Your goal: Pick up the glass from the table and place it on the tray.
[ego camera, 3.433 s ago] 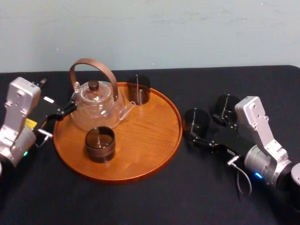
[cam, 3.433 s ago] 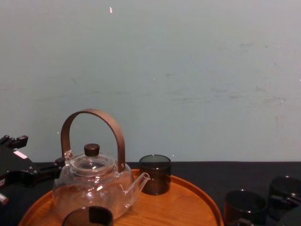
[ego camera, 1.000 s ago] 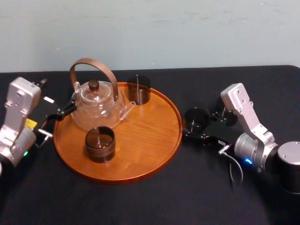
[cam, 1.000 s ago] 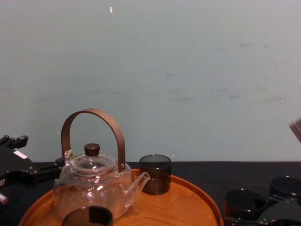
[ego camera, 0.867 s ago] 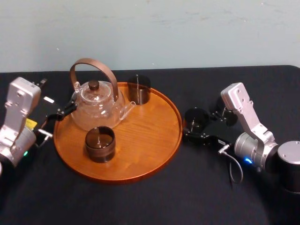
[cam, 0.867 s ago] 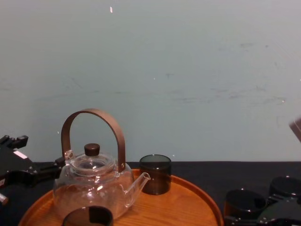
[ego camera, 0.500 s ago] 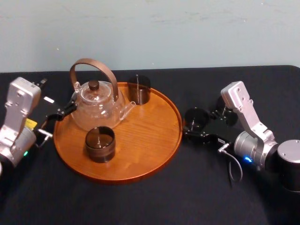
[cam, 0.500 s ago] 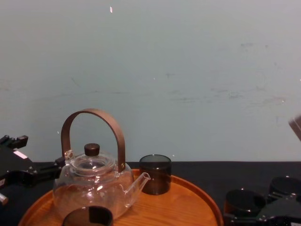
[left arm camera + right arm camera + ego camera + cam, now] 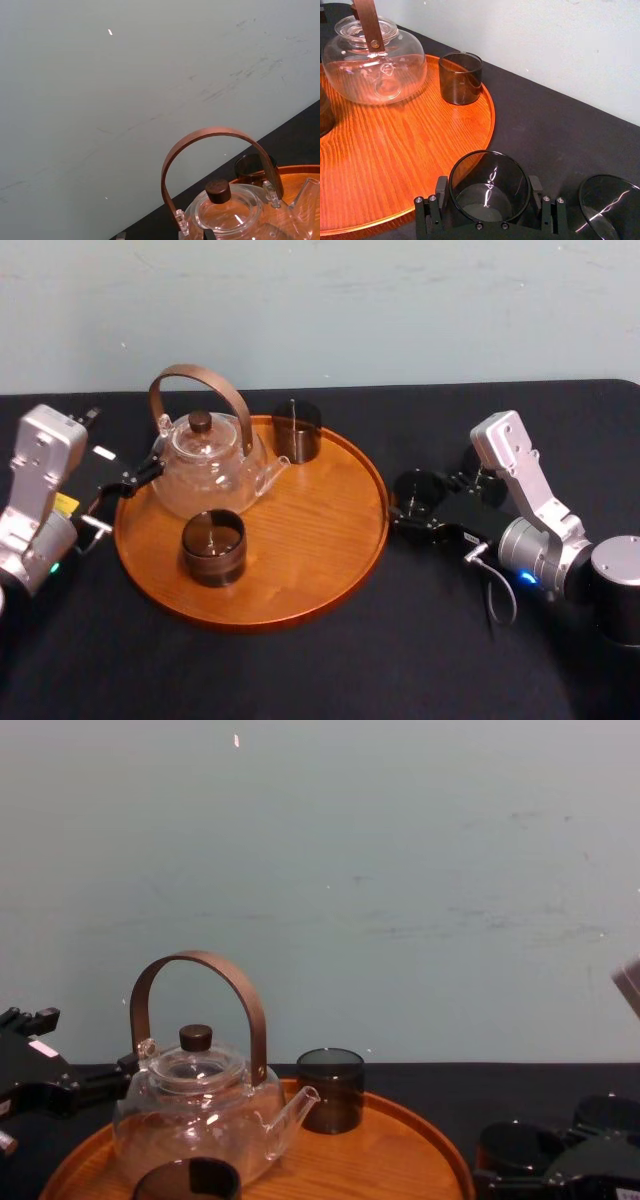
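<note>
Right claw [image 9: 488, 189], change: since a few seconds back it has slid in toward the tray [image 9: 372, 540], going from the front right of the glass [image 9: 417, 490] to either side of it. I can't see that the glass itself has shifted.
Right claw, state: wide open. Its fingers [image 9: 441, 189] sit against opposite sides of the glass wall, low down, but it isn't closed on the glass.
Glass, place: upright on the table [image 9: 300, 670], just beside the tray's right rim and not yet lifted.
Glass, handling: a small, dark, thin-walled tumbler, likely light, rigid, smooth and slick, and it would chip if knocked. I'd judge a hold across its middle a fair one, with gentle squeeze and a straight lift to clear the rim.
Neighbour: a second dark glass [image 9: 609, 202] stands on the table near the first one, apart from it. A sideways swing could clip it.
Tray, contents: a glass teapot [image 9: 205, 465] with a curved brown handle, one dark glass behind its spout [image 9: 296, 432] and another at the front [image 9: 213, 547]. The right half is bare wood and looks the easiest place to land.
Left claw [image 9: 135, 478]: idle at the tray's left edge, beside the teapot.
</note>
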`<state>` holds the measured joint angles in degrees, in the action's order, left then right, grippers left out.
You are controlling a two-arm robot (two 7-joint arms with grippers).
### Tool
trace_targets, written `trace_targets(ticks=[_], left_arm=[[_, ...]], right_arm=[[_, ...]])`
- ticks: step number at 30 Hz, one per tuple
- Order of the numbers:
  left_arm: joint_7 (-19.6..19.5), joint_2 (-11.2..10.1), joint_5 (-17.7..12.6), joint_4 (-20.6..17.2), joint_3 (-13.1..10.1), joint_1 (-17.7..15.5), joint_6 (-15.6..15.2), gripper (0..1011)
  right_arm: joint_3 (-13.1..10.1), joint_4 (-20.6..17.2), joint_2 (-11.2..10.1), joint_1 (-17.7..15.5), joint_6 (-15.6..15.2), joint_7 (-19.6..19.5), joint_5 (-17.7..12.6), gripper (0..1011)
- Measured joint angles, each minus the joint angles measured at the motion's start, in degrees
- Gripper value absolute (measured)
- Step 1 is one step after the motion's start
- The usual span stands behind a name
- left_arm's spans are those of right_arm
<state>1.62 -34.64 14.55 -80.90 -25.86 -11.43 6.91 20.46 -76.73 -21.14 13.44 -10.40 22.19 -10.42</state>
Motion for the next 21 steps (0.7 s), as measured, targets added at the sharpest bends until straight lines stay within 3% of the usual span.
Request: trace_targets(ticks=[5, 10, 21], left_arm=[[0.00, 0.00, 0.00, 0.00, 0.00, 0.00, 0.00, 1001], [0.00, 0.00, 0.00, 0.00, 0.00, 0.00, 0.00, 1001], [0.00, 0.00, 0.00, 0.00, 0.00, 0.00, 0.00, 1001]], right_arm=[[0.00, 0.00, -0.01, -0.03, 0.00, 0.00, 0.00, 1002], [-0.01, -0.04, -0.04, -0.09, 0.01, 0.00, -0.02, 914], [-0.02, -0.08, -0.06, -0.14, 0.00, 0.02, -0.06, 914]])
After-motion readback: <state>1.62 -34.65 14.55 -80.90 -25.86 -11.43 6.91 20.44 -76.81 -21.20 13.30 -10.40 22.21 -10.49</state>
